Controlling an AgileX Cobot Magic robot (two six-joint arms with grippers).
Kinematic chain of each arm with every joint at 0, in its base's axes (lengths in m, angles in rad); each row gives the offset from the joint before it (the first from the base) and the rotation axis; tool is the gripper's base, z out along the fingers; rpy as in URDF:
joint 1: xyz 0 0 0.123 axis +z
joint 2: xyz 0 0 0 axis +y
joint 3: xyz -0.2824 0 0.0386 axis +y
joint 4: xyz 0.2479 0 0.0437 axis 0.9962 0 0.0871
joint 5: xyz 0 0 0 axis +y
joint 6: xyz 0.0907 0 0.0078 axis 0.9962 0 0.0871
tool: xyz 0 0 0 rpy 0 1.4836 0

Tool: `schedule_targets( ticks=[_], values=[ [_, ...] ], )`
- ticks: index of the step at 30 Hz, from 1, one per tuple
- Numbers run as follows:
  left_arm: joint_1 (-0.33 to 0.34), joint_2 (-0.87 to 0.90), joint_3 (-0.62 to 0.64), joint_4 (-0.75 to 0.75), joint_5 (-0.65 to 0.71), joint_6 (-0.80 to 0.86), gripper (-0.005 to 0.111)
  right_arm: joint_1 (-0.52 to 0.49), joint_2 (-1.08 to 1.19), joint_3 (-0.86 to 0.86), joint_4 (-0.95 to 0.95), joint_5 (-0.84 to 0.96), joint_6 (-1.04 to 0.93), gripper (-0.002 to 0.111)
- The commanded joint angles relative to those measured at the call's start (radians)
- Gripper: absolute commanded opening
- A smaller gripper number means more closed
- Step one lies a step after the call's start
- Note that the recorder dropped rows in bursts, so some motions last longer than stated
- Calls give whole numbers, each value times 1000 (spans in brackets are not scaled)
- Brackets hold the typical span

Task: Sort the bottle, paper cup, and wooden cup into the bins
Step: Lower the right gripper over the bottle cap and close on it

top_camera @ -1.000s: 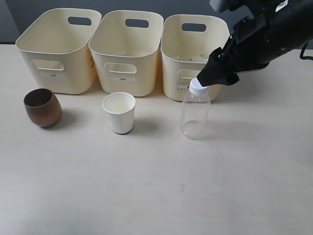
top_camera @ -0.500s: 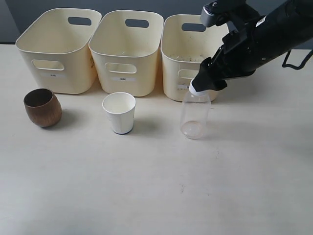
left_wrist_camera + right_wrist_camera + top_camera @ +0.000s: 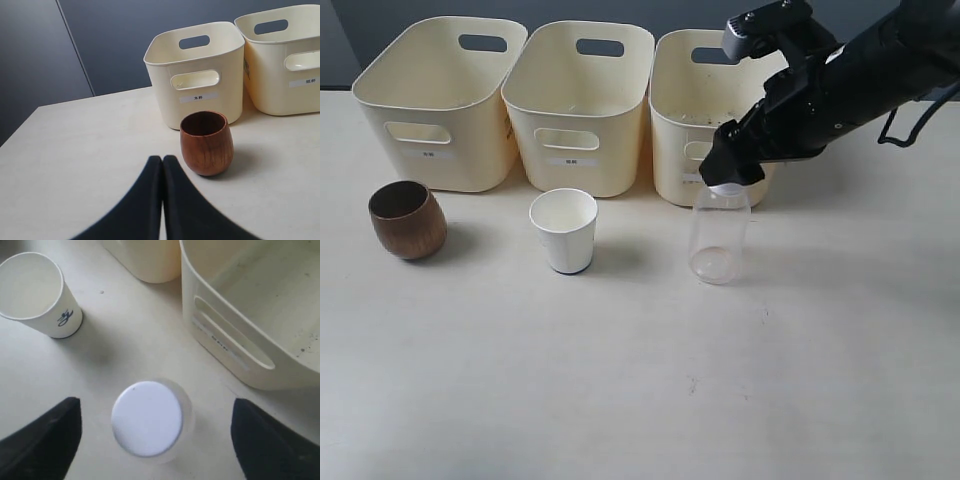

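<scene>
Three cream-yellow bins stand in a row at the back of the pale table (image 3: 620,400): the left bin (image 3: 440,100), the middle bin (image 3: 578,105) and the right bin (image 3: 705,115), each with a small label on its front. In front of them stand one bottle (image 3: 719,235), one paper cup (image 3: 564,230) and one wooden cup (image 3: 407,219), all upright and well apart from one another.

The clear bottle stands just before the right bin, its long axis vertical and its white cap pointing straight up. The right gripper (image 3: 725,172) hangs directly over that cap. In the right wrist view the cap (image 3: 146,418) sits between the two dark fingers (image 3: 42,437), which are spread wide, with table showing on either side and neither finger touching it.

The paper cup stands mouth-up before the middle bin; the wooden cup stands mouth-up before the left bin.

In the left wrist view the left gripper (image 3: 162,162) has its fingers pressed together on nothing, tips aimed toward the wooden cup just ahead.
</scene>
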Motion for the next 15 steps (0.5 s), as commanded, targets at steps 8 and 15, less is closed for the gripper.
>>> schedule_targets(
  ticks=[8,15],
  values=[
    [-4,5,-5,-2,-7,-1,0,2,2,-6,19,-36,-13,78],
    [-4,5,-5,-2,-7,-1,0,9,2,-6,72,-34,-55,77]
  ],
)
